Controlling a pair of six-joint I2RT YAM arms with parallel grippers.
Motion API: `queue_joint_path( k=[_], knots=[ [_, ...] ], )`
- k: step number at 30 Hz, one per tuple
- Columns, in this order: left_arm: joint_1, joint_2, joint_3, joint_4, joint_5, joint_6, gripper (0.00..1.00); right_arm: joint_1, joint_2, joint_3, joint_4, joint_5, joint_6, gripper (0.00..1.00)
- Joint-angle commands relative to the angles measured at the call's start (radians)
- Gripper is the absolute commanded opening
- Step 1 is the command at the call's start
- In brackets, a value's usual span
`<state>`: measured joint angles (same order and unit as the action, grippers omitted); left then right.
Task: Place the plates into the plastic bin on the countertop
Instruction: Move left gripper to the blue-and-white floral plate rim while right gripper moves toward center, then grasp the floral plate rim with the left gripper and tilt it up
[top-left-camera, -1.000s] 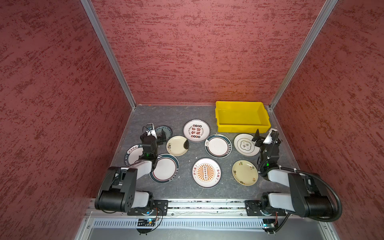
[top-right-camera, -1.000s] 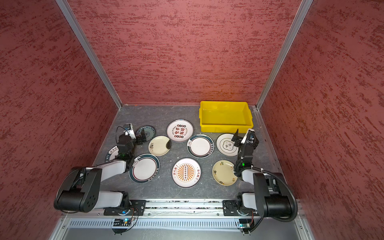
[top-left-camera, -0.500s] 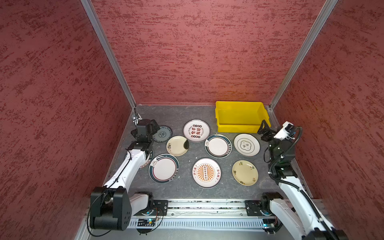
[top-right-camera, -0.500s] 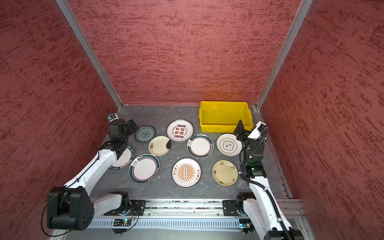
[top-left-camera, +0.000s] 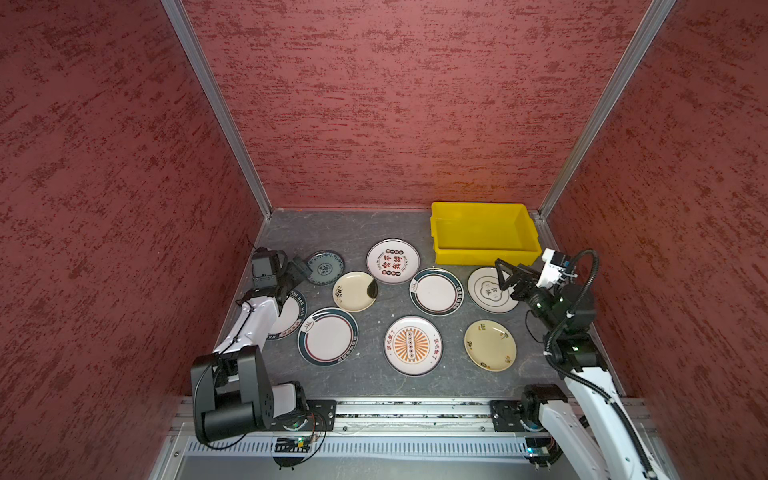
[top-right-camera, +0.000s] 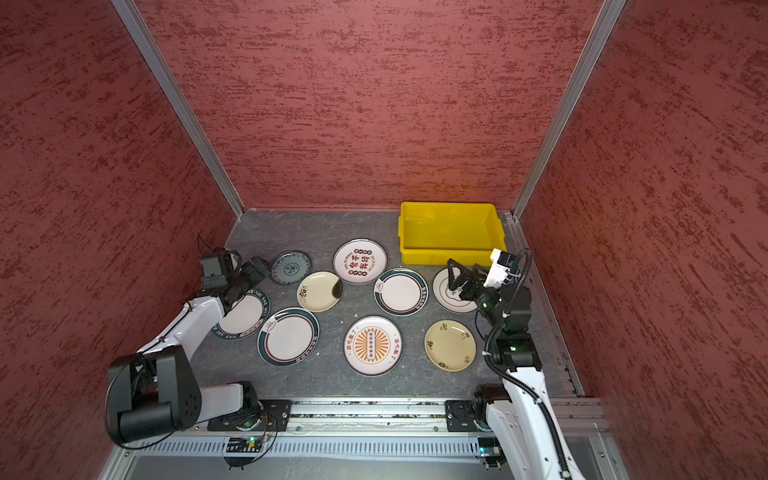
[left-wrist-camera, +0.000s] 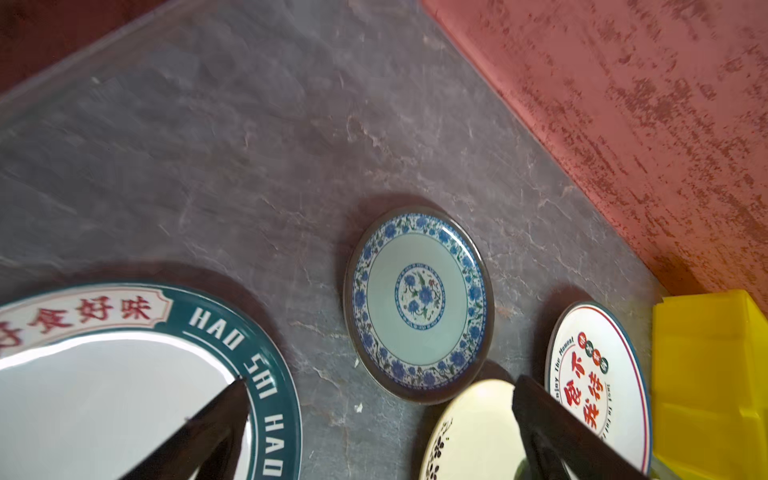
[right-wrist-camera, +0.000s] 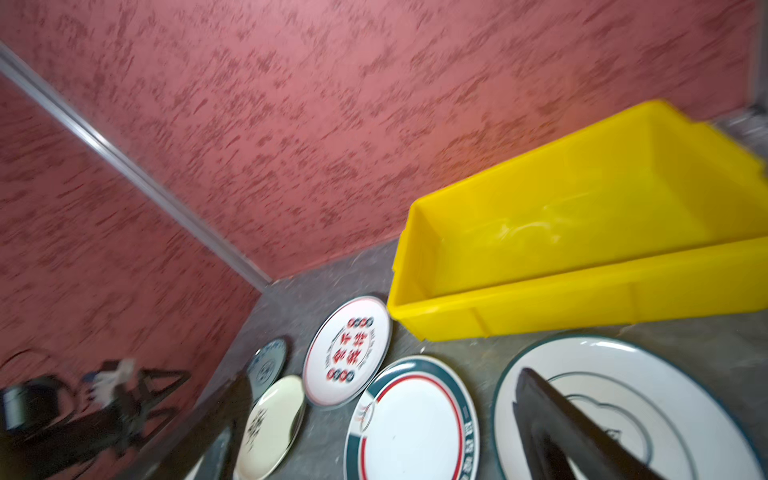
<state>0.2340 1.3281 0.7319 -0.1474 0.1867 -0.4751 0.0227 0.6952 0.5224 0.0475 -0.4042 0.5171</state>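
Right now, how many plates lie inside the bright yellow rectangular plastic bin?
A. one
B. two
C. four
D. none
D: the bright yellow rectangular plastic bin shows only its bare floor in both top views and the right wrist view, while all nine round plates lie flat on the dark grey stone-look countertop.

Both top views are lit evenly and brightly from above. In the right wrist view, glare is seen inside the plastic bin (right-wrist-camera: 540, 307), and blur is heaviest farthest from it.
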Motion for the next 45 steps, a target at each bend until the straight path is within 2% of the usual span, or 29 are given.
queue_joint_path(
  k=[1,5,9,14,17,22,30,36,45],
  knots=[
    [0.021,0.053,0.014,0.099,0.166,-0.040,0.99,0.005,0.073,0.051,-0.042,-0.225,0.018,0.99],
    [0.028,0.153,0.073,0.102,0.216,-0.041,0.99,0.011,0.126,0.040,-0.010,-0.317,0.026,0.99],
    [0.037,0.246,0.106,0.128,0.264,-0.063,0.94,0.026,0.162,0.046,-0.016,-0.364,0.034,0.99],
    [0.043,0.311,0.106,0.213,0.276,-0.112,0.84,0.049,0.159,0.042,-0.014,-0.351,0.043,0.99],
    [0.043,0.349,0.143,0.191,0.287,-0.104,0.81,0.056,0.166,0.051,-0.033,-0.359,0.039,0.99],
    [0.044,0.371,0.175,0.129,0.239,-0.079,0.79,0.064,0.174,0.066,-0.077,-0.339,0.014,0.99],
    [0.045,0.414,0.188,0.122,0.238,-0.085,0.76,0.066,0.181,0.068,-0.073,-0.313,0.024,0.99],
    [0.045,0.434,0.205,0.087,0.195,-0.068,0.76,0.068,0.203,0.070,-0.075,-0.308,0.023,0.99],
    [0.044,0.492,0.238,0.100,0.230,-0.080,0.76,0.068,0.189,0.042,-0.015,-0.295,0.047,0.99]
  ],
)
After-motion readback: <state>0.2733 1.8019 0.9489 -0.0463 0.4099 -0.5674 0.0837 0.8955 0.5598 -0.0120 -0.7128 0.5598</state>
